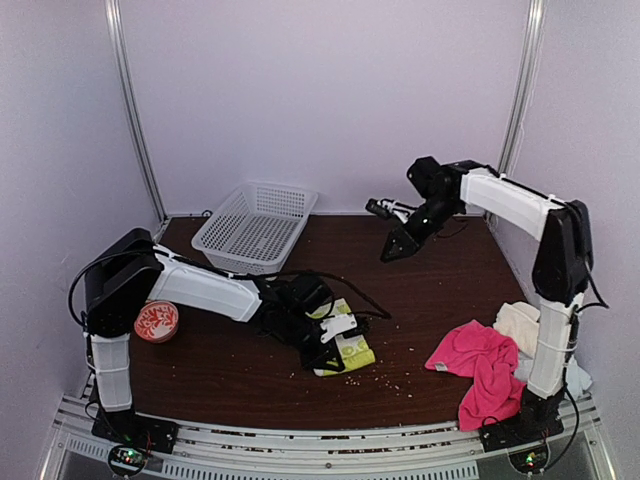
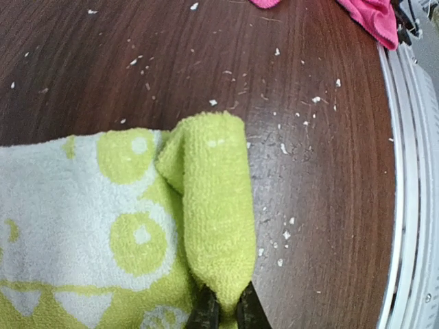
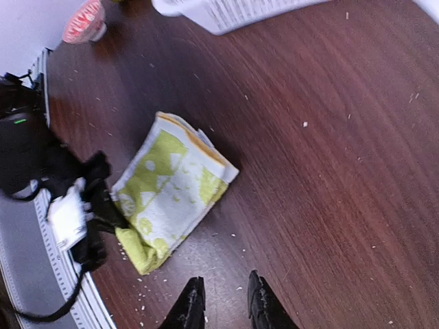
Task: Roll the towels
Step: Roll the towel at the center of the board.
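Note:
The lime-yellow towel (image 1: 345, 345) with a white pattern lies folded on the table near the front middle. My left gripper (image 1: 325, 355) is shut on its near edge, which is curled into a short roll (image 2: 214, 205). The towel also shows in the right wrist view (image 3: 171, 192). My right gripper (image 1: 398, 247) hangs high over the back of the table, open and empty (image 3: 223, 308). The hot-pink towel (image 1: 478, 365) lies crumpled at the front right, with a cream towel (image 1: 517, 322) behind it and a pale-blue one (image 1: 577, 378) beside the right arm's base.
A white plastic basket (image 1: 255, 225) stands at the back left. A red-and-white patterned cup (image 1: 156, 321) sits by the left arm. Small crumbs (image 2: 285, 147) are scattered on the dark wood table (image 1: 440, 290). A metal rail (image 1: 330, 440) runs along the front edge.

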Controlling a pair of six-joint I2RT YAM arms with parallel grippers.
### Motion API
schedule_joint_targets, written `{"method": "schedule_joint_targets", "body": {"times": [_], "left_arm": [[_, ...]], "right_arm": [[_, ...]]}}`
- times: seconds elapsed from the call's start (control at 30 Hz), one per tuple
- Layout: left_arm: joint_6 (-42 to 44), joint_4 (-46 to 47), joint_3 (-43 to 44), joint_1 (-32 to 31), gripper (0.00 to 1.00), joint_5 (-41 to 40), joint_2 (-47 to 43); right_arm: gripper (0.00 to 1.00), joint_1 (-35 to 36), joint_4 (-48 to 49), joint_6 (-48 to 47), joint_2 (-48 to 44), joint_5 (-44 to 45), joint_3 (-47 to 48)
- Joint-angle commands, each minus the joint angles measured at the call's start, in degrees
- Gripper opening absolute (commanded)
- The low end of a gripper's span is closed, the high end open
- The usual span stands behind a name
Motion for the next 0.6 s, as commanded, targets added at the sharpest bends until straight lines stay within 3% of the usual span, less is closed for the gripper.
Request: {"method": "schedule_joint_targets", "body": {"times": [0.0, 0.17, 0.23, 0.37, 0.57], "left_arm": [[-8.0, 3.3, -2.1, 5.4, 0.0, 14.9, 3.0], [-18.6, 10.9, -4.7, 10.4, 0.0, 27.8, 7.9], [-20.8, 11.1, -4.0, 10.8, 0.0, 31.9, 10.0], [-22.1, 11.0, -3.1, 10.8, 0.0, 32.7, 11.8], [-22.1, 6.8, -0.7, 10.9, 0.0, 31.6, 14.1]], "right_arm": [[0.24, 1.9, 1.0, -3.0, -13.2, -8.5, -6.4], [0.27, 4.1, 1.7, -13.7, -24.4, -12.7, -17.4], [0.27, 8.2, 0.9, -17.7, -26.9, -8.3, -21.0], [0.27, 16.8, 2.7, -20.8, -27.4, -0.1, -28.2], [0.31, 25.5, 20.4, -15.9, -24.0, 15.2, -38.5]]}}
